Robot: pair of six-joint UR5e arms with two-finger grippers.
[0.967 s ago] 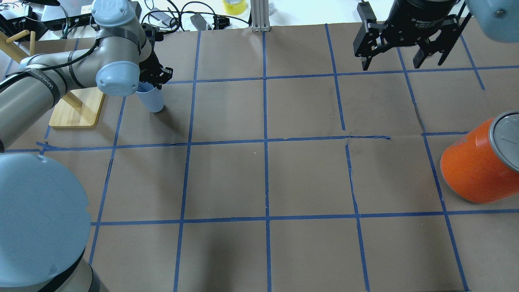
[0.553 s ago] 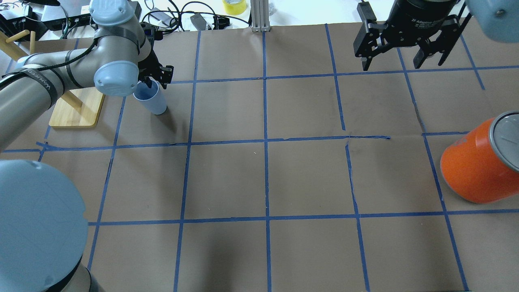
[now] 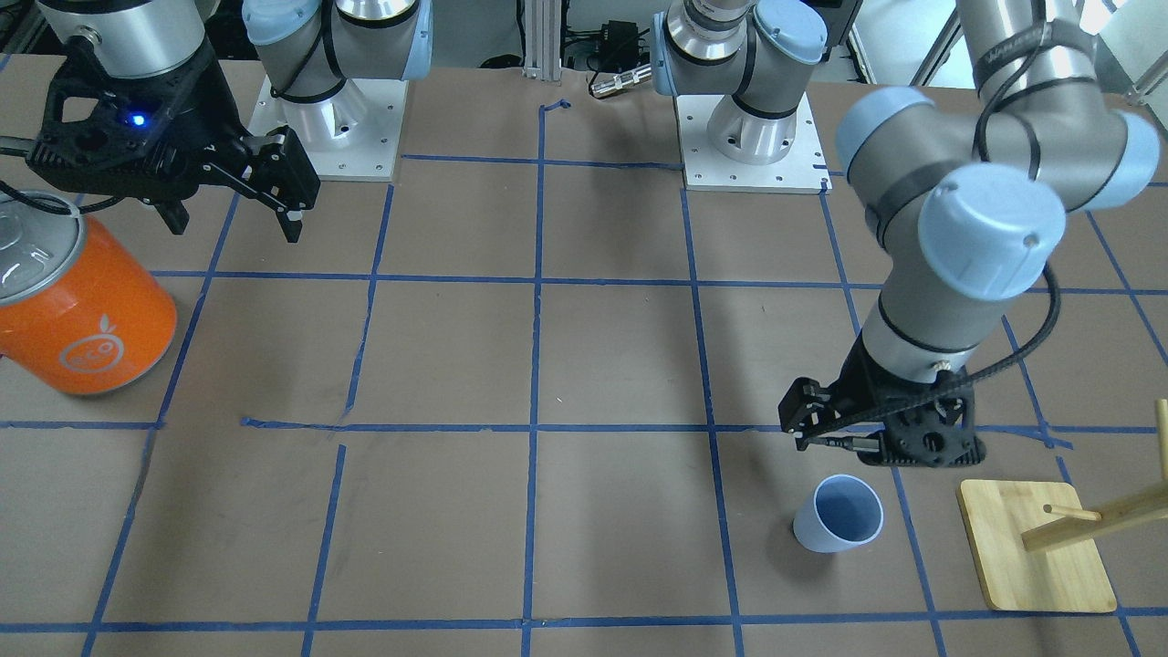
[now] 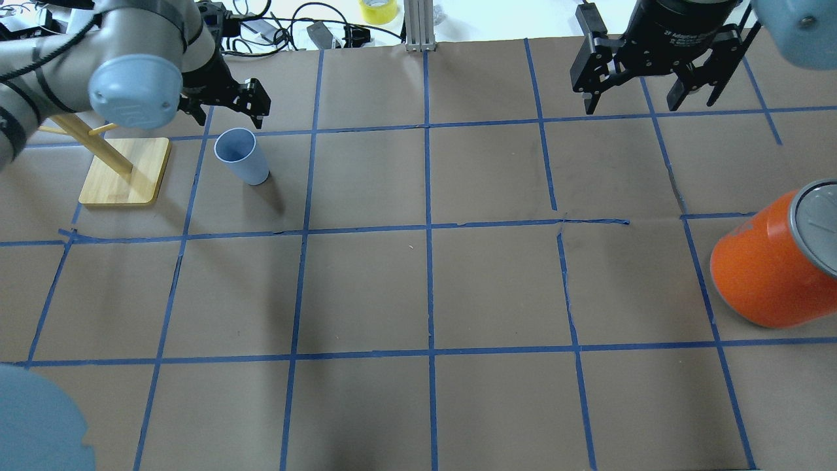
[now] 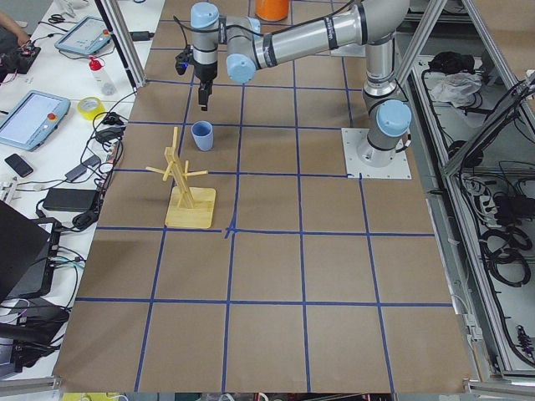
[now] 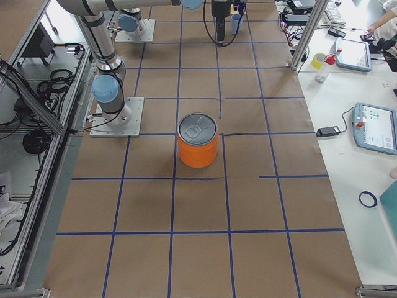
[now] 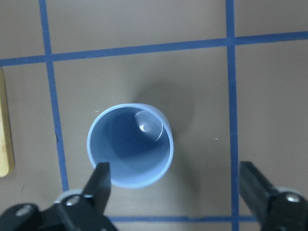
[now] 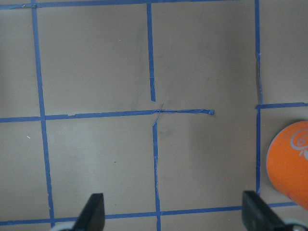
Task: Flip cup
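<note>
The small pale blue cup stands upright, mouth up, on the brown paper at the far left. It also shows in the front view and from above in the left wrist view. My left gripper is open and empty. It hangs above the cup, a little to its far side, and does not touch it; it shows in the front view too. My right gripper is open and empty above the far right of the table.
A big orange can with a silver lid stands at the right edge. A wooden peg stand on a bamboo base stands just left of the cup. Cables and a yellow tape roll lie beyond the far edge.
My left gripper has let go of the cup, opened and risen away toward the far side. The cup, tilted in the grip before, now stands free. The right arm has not moved.
</note>
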